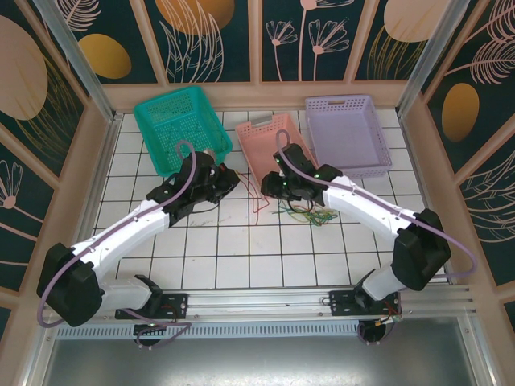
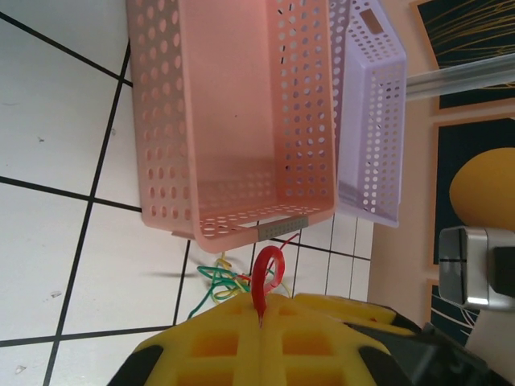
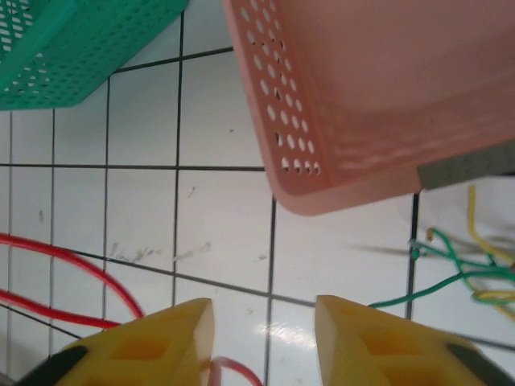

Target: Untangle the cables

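The left gripper (image 2: 259, 320) is seen fully closed. A loop of the red cable (image 2: 268, 272) is pinched between its yellow fingers (image 2: 209, 346), and the loop stands up just above the fingertips. The right gripper (image 3: 264, 322) is seen partly open, with nothing clamped between its fingers (image 3: 165, 342). A bend of the red cable is seen low down just beside one of them; whether it touches cannot be told.

From above, both grippers are found near the middle of the tiled table (image 1: 241, 249), turned toward each other, with the red cable trailing onto the tiles between them. The green and yellow cables (image 1: 310, 214) are seen lying in a loose tangle on the tiles just beside the right gripper.

Beyond them a pink basket (image 1: 265, 141) is set. It is flanked by a green basket (image 1: 173, 129) on the left and a lilac basket (image 1: 348, 133) on the right, all near the far wall (image 1: 257, 95).
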Controlling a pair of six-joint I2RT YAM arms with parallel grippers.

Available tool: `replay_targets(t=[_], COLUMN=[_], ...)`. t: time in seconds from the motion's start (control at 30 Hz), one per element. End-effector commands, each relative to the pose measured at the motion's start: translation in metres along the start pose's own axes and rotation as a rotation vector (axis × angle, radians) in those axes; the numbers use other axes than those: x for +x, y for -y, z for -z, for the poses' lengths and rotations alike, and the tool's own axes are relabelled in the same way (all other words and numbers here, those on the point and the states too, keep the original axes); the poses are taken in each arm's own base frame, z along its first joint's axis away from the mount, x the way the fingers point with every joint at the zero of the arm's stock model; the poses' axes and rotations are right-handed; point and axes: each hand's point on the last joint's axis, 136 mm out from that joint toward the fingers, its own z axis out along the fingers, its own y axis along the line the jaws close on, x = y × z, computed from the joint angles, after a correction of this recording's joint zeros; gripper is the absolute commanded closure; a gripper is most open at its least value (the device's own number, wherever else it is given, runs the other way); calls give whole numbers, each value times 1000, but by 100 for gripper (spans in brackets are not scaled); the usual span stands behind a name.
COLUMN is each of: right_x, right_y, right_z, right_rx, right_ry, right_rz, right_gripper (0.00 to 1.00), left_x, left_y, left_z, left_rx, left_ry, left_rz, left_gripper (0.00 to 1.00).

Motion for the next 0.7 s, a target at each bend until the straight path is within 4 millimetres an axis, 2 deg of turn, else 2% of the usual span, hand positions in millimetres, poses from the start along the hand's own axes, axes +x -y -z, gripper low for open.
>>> replay_targets(t=[0.0, 0.07, 0.1, 0.2, 0.3, 0.37, 0.4, 0.47, 0.57, 0.67], right_x=[-29, -28, -26, -10, 13, 25, 36, 45, 71, 96], right_y=[-7, -4, -2, 10, 31, 46, 47, 63, 71, 63], right_z=[9, 12, 14, 21, 27, 33, 34, 36, 30, 25], right_rx=[-42, -47, -49, -45, -34, -69, -97, -153, -227, -321], right_ry=[85, 68, 53, -10, -89, -115, -137, -150, -223, -331], right_rz=[-37, -69, -88, -175, -337, -496, -557, -756, -1030, -1240], right_gripper=[78, 99, 100, 100, 100, 100, 100, 100, 100, 100], left_x=[-6, -8, -11, -27, -54, -74, -80, -93, -107, -119], left_y=[19, 19, 20, 29, 41, 53, 58, 69, 83, 94], left_z=[3, 5, 5, 6, 11, 19, 22, 29, 43, 56], left_rx=[60, 61, 65, 103, 173, 238, 264, 329, 427, 538], left_ry=[10, 26, 39, 101, 199, 269, 291, 336, 417, 481], left_rz=[-7, 2, 10, 52, 109, 135, 142, 152, 169, 196], left_gripper=[100, 100, 100, 100, 100, 100, 100, 100, 100, 100])
